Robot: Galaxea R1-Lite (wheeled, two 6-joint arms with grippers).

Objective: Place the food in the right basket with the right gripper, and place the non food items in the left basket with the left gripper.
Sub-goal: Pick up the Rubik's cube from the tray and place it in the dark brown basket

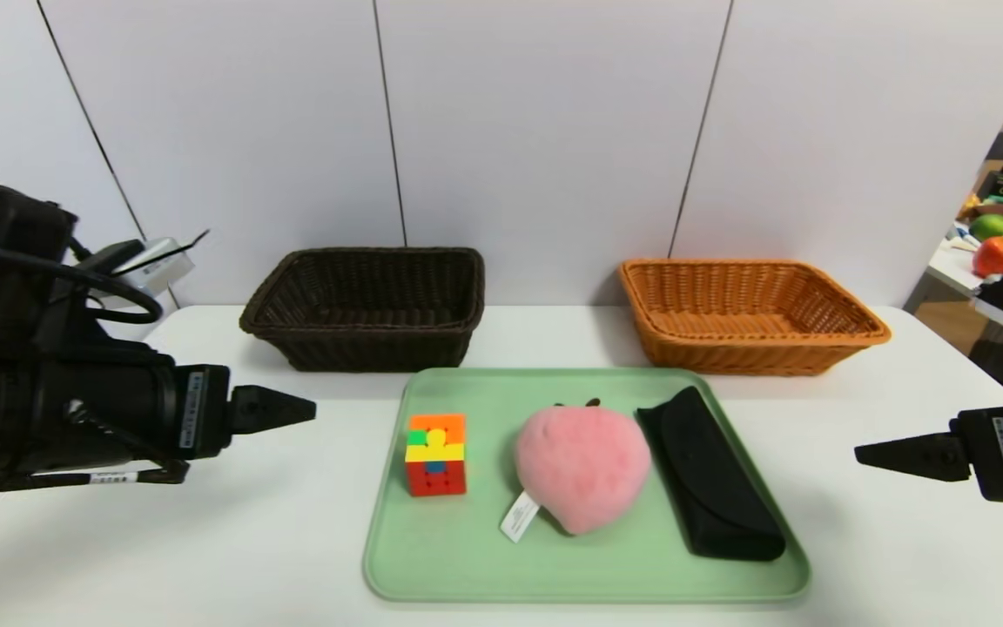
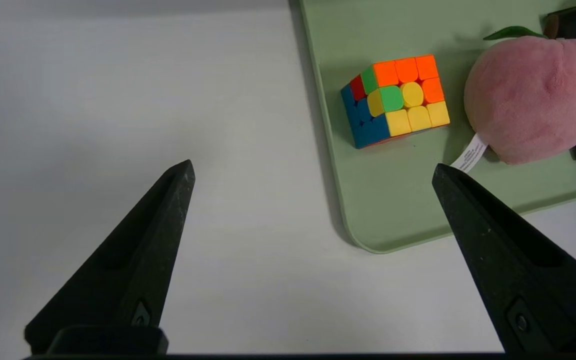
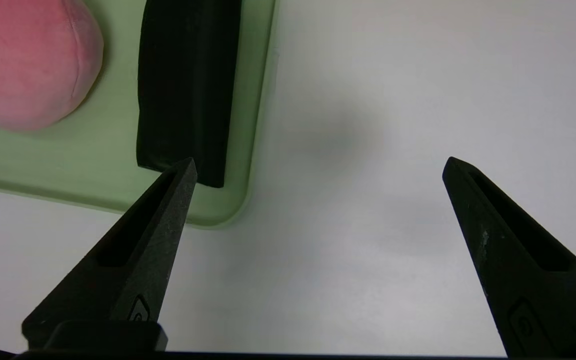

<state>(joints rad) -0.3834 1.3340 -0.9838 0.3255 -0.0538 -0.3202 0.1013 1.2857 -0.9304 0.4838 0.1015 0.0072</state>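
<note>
On a green tray [image 1: 467, 557] lie a colourful puzzle cube [image 1: 436, 454] [image 2: 395, 100], a pink plush peach [image 1: 582, 468] [image 2: 533, 97] [image 3: 23, 65] and a black glasses case [image 1: 710, 475] [image 3: 185, 85]. Behind the tray stand a dark brown basket [image 1: 366, 305] on the left and an orange basket [image 1: 750, 315] on the right, both holding nothing. My left gripper [image 1: 306, 409] [image 2: 313, 170] hovers open over the table left of the tray. My right gripper [image 1: 867, 455] [image 3: 320, 167] hovers open right of the tray. Neither holds anything.
The white table [image 1: 162, 522] runs to a white panelled wall behind the baskets. A second table at the far right carries fruit [image 1: 1000, 254] and clutter.
</note>
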